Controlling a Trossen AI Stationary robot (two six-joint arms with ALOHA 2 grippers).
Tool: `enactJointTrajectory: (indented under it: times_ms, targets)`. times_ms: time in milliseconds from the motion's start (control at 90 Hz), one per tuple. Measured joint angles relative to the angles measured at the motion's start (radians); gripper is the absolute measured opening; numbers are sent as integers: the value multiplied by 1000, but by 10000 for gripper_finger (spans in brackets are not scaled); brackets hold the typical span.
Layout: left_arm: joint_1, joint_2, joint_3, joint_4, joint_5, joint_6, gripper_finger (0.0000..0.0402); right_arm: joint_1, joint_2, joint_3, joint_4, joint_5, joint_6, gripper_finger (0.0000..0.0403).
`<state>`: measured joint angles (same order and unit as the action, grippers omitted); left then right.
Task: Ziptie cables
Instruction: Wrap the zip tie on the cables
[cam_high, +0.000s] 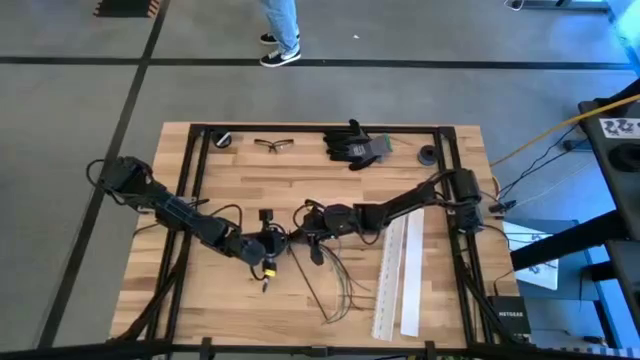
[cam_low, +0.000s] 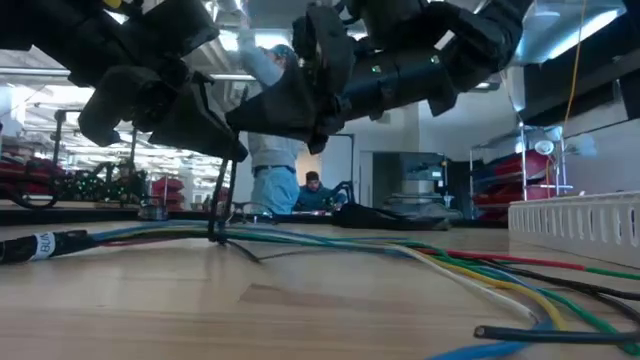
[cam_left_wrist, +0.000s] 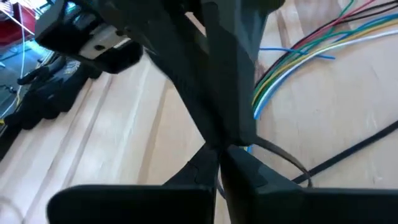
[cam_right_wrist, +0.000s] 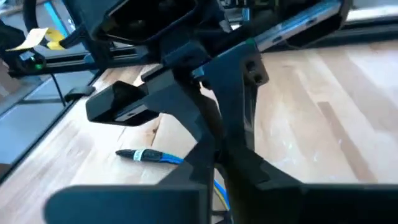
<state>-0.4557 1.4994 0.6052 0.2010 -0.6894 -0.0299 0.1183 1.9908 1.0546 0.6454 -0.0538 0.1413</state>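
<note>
Mid-table, well off every edge, both grippers' fingers pinch shut on a zip tie looped around cables (cam_high: 335, 285)

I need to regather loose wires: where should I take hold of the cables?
Grip the cables where they run bunched, near the middle of the table, coming down from above; toward the front edge they fan apart and lie flat, so one pinch would miss some.

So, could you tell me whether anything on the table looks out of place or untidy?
The cables fan out loosely toward the front edge of the table rather than lying bundled. Nothing looks spilled or damaged.
</note>
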Motion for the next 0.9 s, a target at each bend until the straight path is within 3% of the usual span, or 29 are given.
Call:
enactJointTrajectory:
  times_ms: [300, 678, 900]
  targets:
    - [0, 0, 0, -4, 5, -8, 0, 8, -43, 2, -71, 213, -180, 0]
    - [0, 0, 0, -1, 6, -19, 0, 26, -53, 2, -109, 231, -235, 0]
    - [-13, 22, 0, -5, 93, -61, 0, 49, -64, 44, -269, 525, -440, 0]
